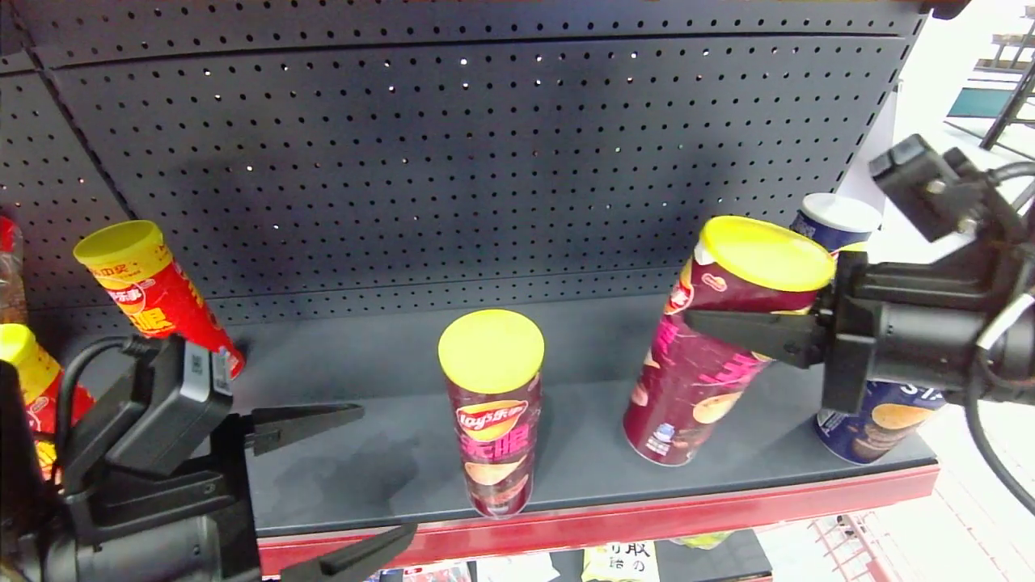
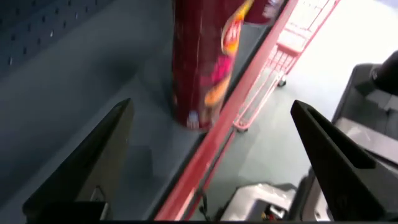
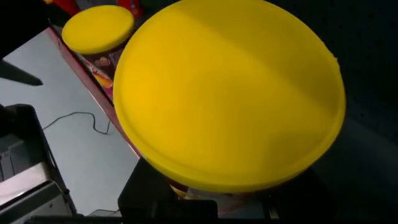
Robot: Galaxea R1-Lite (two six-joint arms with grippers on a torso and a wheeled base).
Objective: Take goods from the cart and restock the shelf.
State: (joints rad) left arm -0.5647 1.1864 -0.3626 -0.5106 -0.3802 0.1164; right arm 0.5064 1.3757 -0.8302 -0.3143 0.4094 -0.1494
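The tilted can (image 1: 711, 380), a glossy maroon cylinder with a flat yellow lid, is clamped near its top by the right claw (image 1: 728, 311), right of the upright can (image 1: 492, 412). It should be stood flat on the shelf (image 1: 590, 481) before release. Left of that can, the left claw (image 1: 386, 470) is held wide, empty.

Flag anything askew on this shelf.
The maroon can in the right gripper leans toward the blue can, while the middle can stands upright. The red can far left also looks tilted.
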